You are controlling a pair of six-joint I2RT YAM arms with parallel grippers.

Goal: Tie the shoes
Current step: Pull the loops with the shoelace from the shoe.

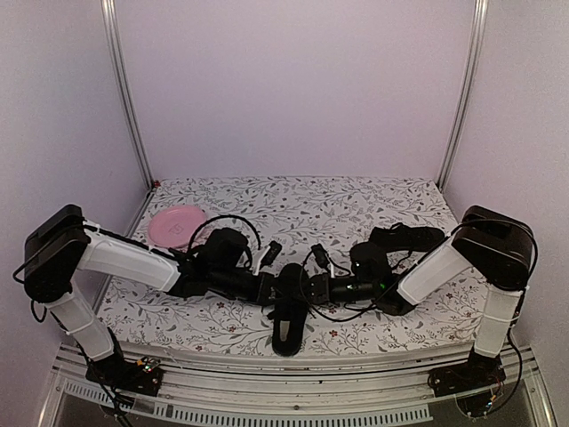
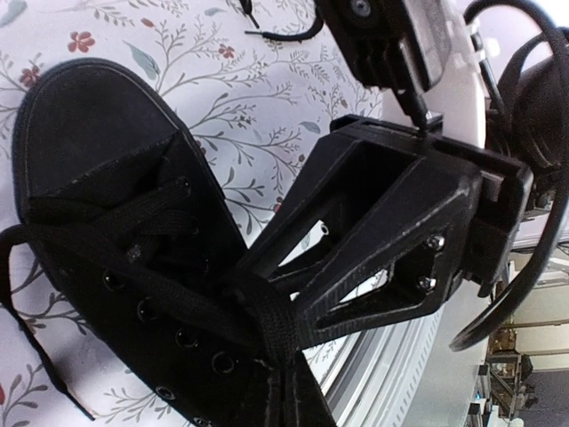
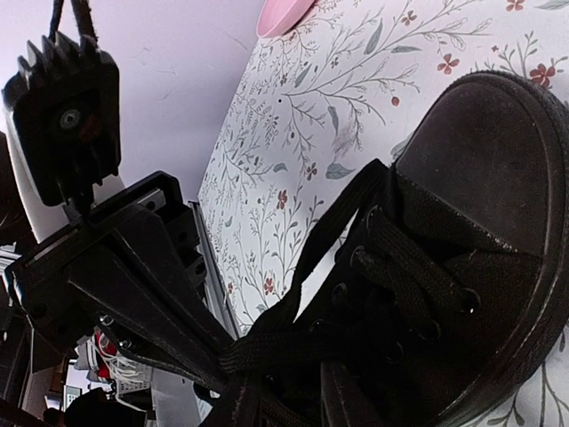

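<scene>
Near shoe [image 1: 286,331] lay at the front edge of the table [image 1: 356,200], about midway between your two arm bases. It sat sole down and untied. The criss-cross lacing over the tongue looked slack in both wrist views.

Your left gripper [image 3: 229,349] reached in from the left of that shoe, low over its laced part. Jaws were closed. A flat black lace [image 3: 311,253] ran from the upper eyelets straight to its tips, so I logged it as pinching that lace.

Your right gripper [image 2: 249,280] came in from the right side of the same shoe. Its tips met the left gripper's almost nose to nose above the eyelets. The fingers tapered down to the lace, but the dark plastic and dark shoe merged there. These jaws were partly open, but I could not tell whether they held anything.

A loose stretch of lace trailed off the shoe onto the floral cloth on the left gripper's side.

Beyond the near shoe and to its left, the pink plate [image 1: 175,228] sat near the table's left edge, well apart from the shoe.

Beyond the near shoe and to its right, the far shoe [image 1: 406,237] lay crosswise behind your right forearm, apart from both grippers.
</scene>
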